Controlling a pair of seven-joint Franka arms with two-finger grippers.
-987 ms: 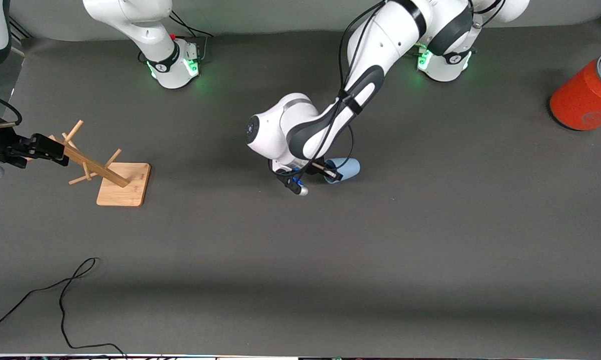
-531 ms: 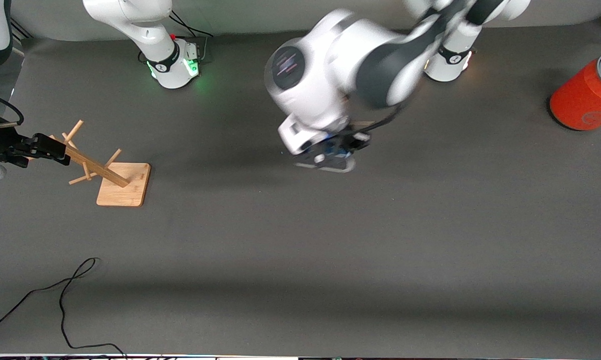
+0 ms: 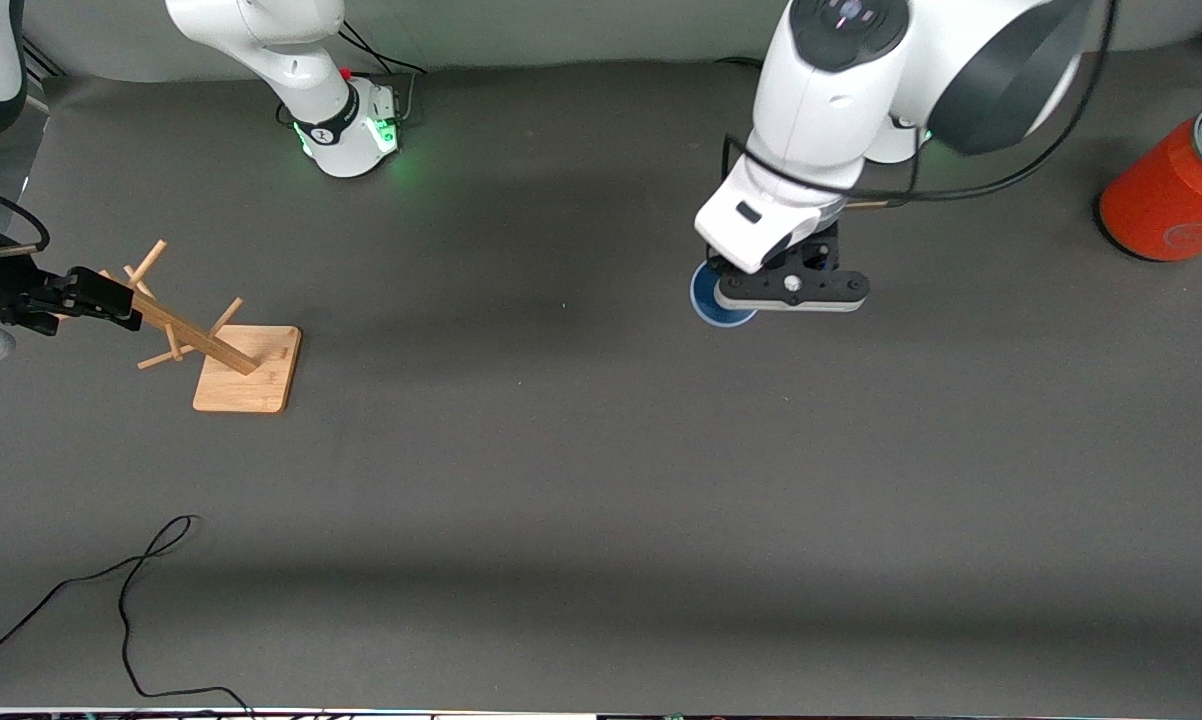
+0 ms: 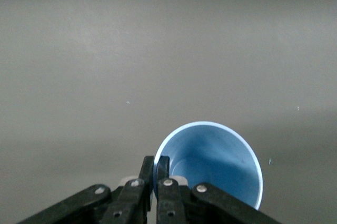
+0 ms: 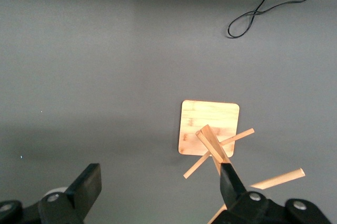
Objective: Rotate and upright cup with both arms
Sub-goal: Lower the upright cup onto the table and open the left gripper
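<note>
No readable text, label, brand, number or sign on anything in these views.

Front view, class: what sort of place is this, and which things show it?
Probably a robotics lab bench: two white arms bolted to a grey-covered table, the left gripper pinching a blue cup, beside props like a wooden peg rack.

Left arm swung up and toward its own end of the surface. Cup (image 3: 718,297) went from lying on its side to mouth-up, rim pinched in the left tool (image 3: 729,290); it now sits closer to the left base.
</note>
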